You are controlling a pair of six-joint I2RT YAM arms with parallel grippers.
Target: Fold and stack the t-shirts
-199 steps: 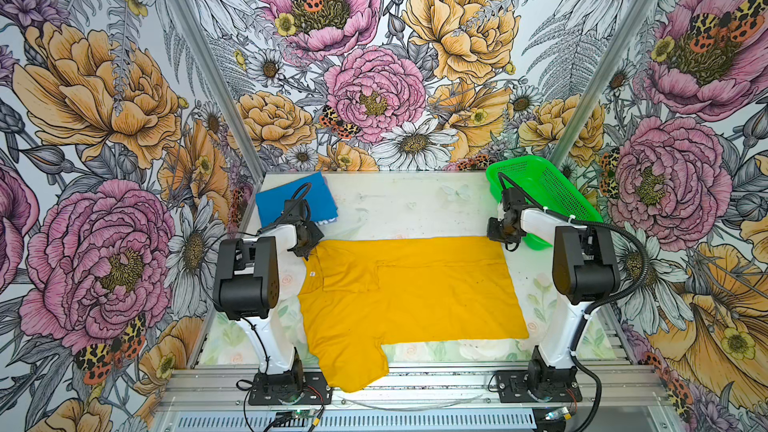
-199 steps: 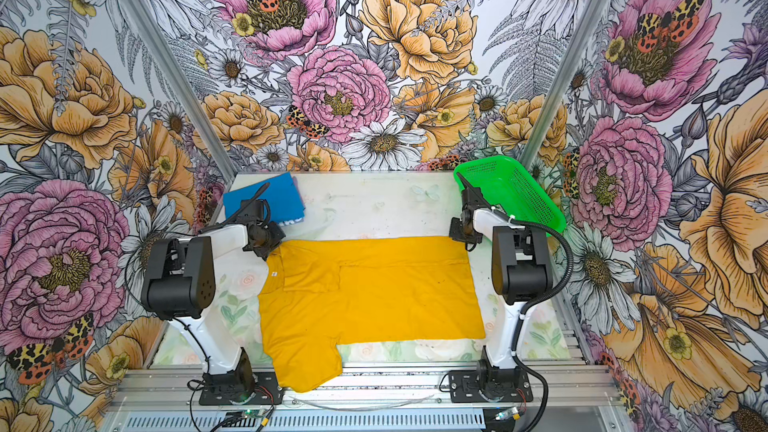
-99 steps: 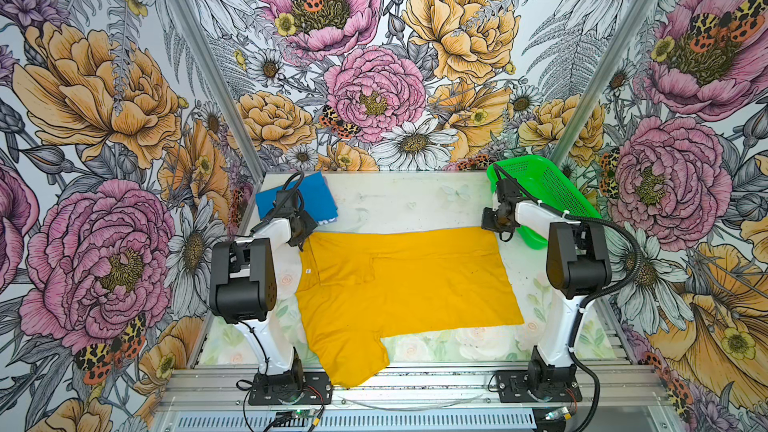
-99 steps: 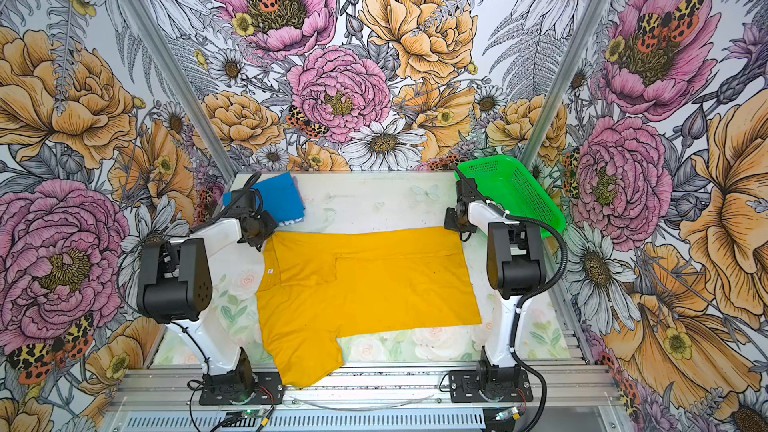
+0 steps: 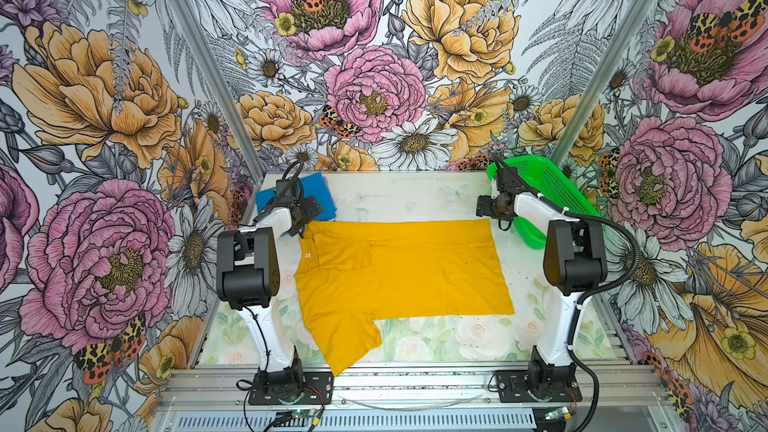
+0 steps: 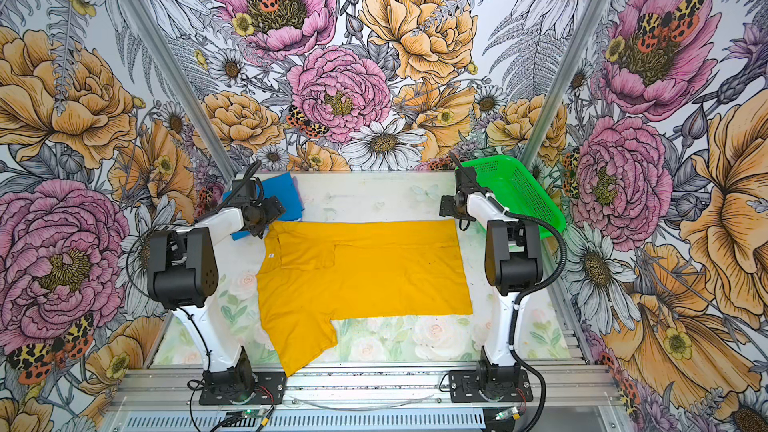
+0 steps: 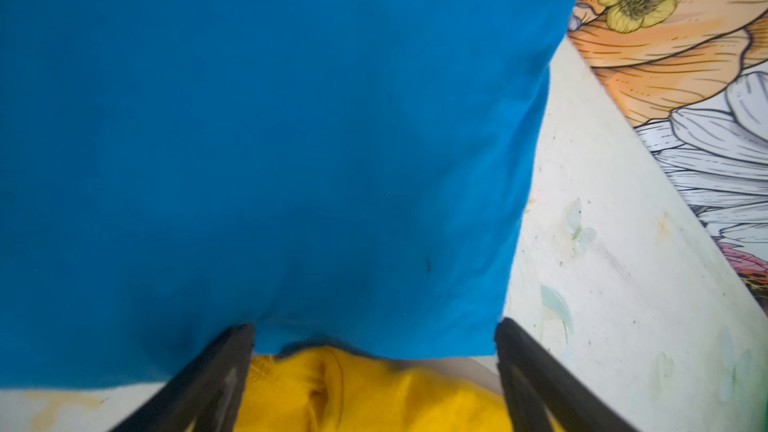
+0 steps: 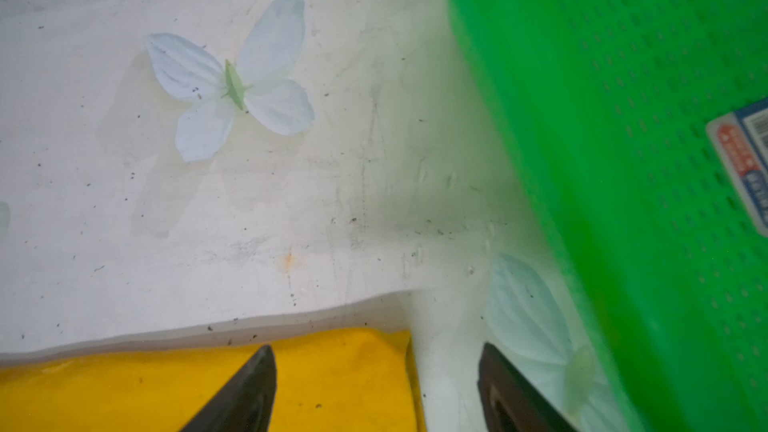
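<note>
- Mustard-yellow t-shirt (image 5: pixel 399 268) is spread flat across the middle of the tabletop (image 5: pixel 407 197) in both top views. Its collar end points to the left edge, and one sleeve reaches toward the near edge.
- Your left gripper (image 7: pixel 374 326) sits at the shirt's far left corner. Its jaws are spread wide with nothing pinched, and yellow cloth lies bunched below them.
- Folded bright blue t-shirt (image 7: pixel 291 139) is in the far left corner of the tabletop, just beyond that gripper and touching the yellow one.
- Your right gripper (image 8: pixel 376 349) is at the shirt's far right corner. Its jaws are apart and hold nothing; one finger is over the yellow cloth, the other over bare tabletop.
- Green perforated basket (image 8: pixel 623 160) is at the far right corner, just beside that gripper.
</note>
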